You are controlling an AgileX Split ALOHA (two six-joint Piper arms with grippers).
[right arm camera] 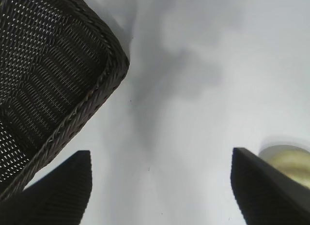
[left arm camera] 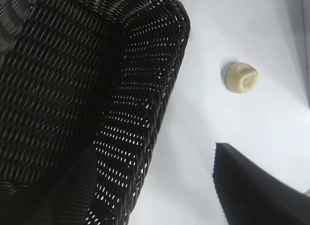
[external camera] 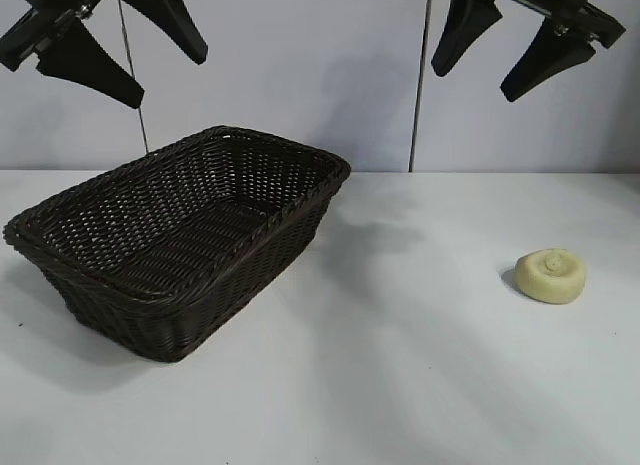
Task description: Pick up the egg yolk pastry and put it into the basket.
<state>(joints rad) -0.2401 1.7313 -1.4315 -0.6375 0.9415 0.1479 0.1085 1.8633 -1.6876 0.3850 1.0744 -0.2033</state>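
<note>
The egg yolk pastry [external camera: 551, 275] is a small pale yellow round bun with a knob on top, lying on the white table at the right; the wrist views also show the pastry [left arm camera: 241, 77] [right arm camera: 289, 159]. The dark brown wicker basket [external camera: 190, 235] stands at the left, with nothing inside its visible part. High over the basket's left end hangs my left gripper [external camera: 165, 55], open and holding nothing. My right gripper [external camera: 505, 53] is open and hangs high at the right, above and behind the pastry. In its wrist view one finger [right arm camera: 266, 191] partly covers the pastry.
The white table [external camera: 400, 365] stretches bare between basket and pastry. A pale wall with vertical seams [external camera: 418, 85] rises behind the table's far edge. The basket [left arm camera: 72, 89] fills much of the left wrist view, and the basket's corner [right arm camera: 58, 80] shows in the right wrist view.
</note>
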